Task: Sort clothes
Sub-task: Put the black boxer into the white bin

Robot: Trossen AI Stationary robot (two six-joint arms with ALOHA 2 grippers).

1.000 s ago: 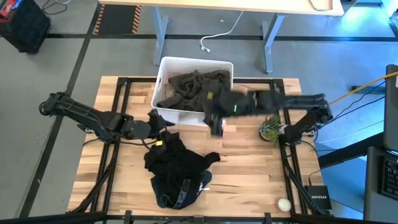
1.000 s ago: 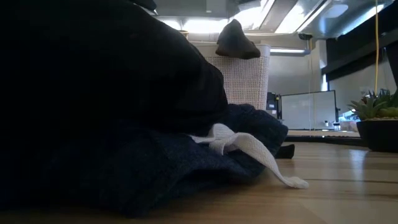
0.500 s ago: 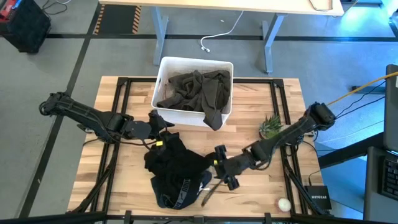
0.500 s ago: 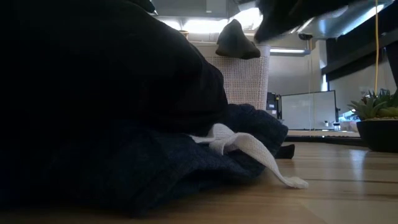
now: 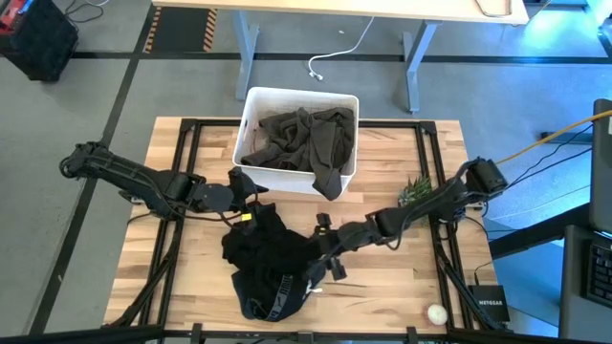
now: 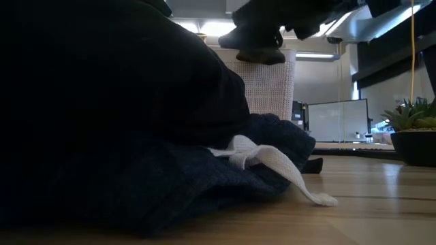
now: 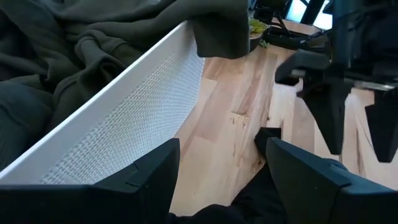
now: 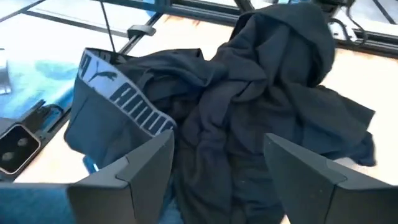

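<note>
**Q:** so where are your claws at right now?

**A:** my right claw [image 5: 323, 250] is spread wide, holding nothing, hovering just at the right edge of the black pile [image 5: 273, 256] on the near-middle of the surface [image 5: 382, 287]. From my right wrist I look straight onto that pile, with the dark navy shorts [image 8: 124, 109] and their lettered waistband on it. My left claw [image 5: 241, 189] is wide open too, empty, parked between the pile and the white bin [image 5: 251, 124].

**Q:** and the other clothes?

**A:** the olive-brown pieces [image 5: 301, 139] are in the bin at the far side, one end draped over its near wall. A small plant [image 5: 415, 196] sits to the right.
</note>
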